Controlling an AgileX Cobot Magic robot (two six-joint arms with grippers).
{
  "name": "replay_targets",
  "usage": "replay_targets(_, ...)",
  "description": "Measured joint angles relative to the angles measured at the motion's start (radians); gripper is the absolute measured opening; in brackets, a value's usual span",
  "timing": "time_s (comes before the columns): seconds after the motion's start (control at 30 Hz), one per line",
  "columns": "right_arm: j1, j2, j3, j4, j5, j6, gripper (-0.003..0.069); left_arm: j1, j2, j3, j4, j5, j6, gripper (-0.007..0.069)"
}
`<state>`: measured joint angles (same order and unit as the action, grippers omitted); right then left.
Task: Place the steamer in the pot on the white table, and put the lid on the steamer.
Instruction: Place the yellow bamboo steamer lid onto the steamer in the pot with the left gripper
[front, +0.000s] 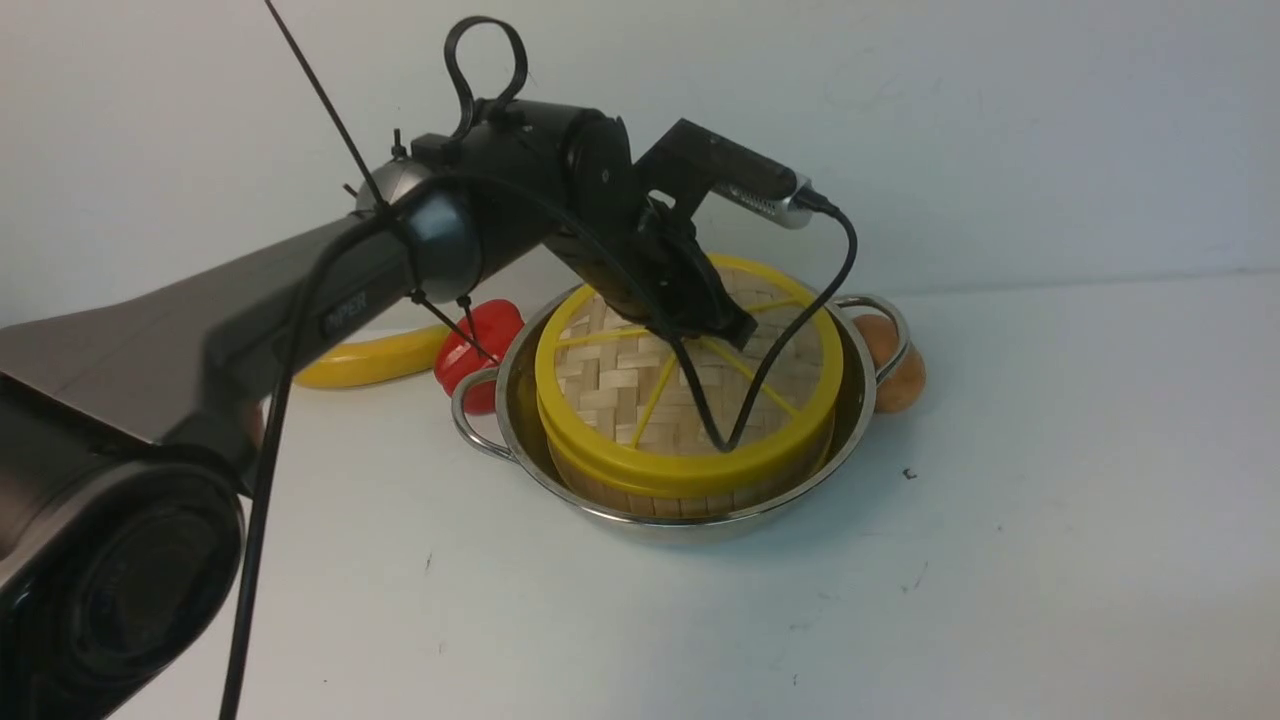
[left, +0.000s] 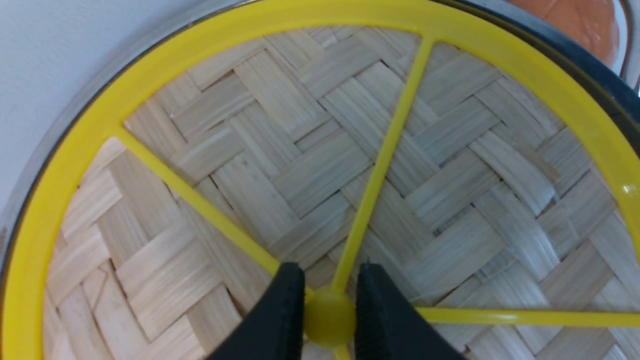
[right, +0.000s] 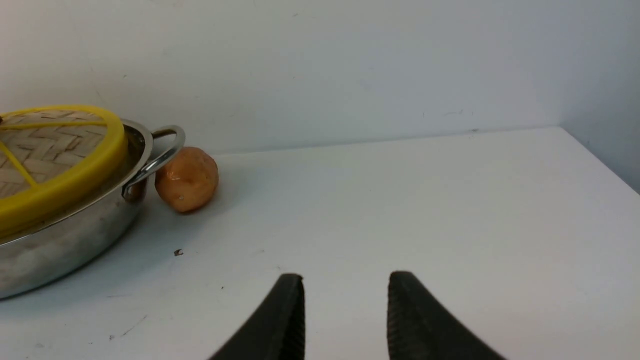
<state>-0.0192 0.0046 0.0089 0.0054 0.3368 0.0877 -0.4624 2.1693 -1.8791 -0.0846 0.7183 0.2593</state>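
Observation:
The shiny pot (front: 862, 400) stands on the white table (front: 1000, 560). The steamer (front: 640, 492) sits inside it, only its bamboo wall showing. The woven lid (front: 610, 390) with yellow rim and spokes lies flat on top of the steamer. My left gripper (front: 733, 333) reaches down onto the lid's middle. In the left wrist view its fingers (left: 285, 310) are shut on the lid's (left: 300, 150) yellow centre knob (left: 329, 316). My right gripper (right: 345, 290) is open and empty, well above bare table to the right of the pot (right: 65, 240); it is out of the front view.
A yellow banana (front: 370, 362) and a red pepper (front: 482, 335) lie behind the pot's left handle. A brown potato (front: 897, 372) lies against the right handle, also in the right wrist view (right: 186, 179). A white wall stands close behind.

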Motion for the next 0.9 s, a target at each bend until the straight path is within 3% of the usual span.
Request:
replay_targets(0.57,0.000,0.000,0.000,0.000,0.000,0.000,0.0248,-0.001,-0.002,0.000,0.063,0.014,-0.130,0.0122)
replay_targets(0.9,0.000,0.000,0.000,0.000,0.000,0.000,0.0248,-0.001,-0.002,0.000,0.079,0.014,-0.141,0.0122)
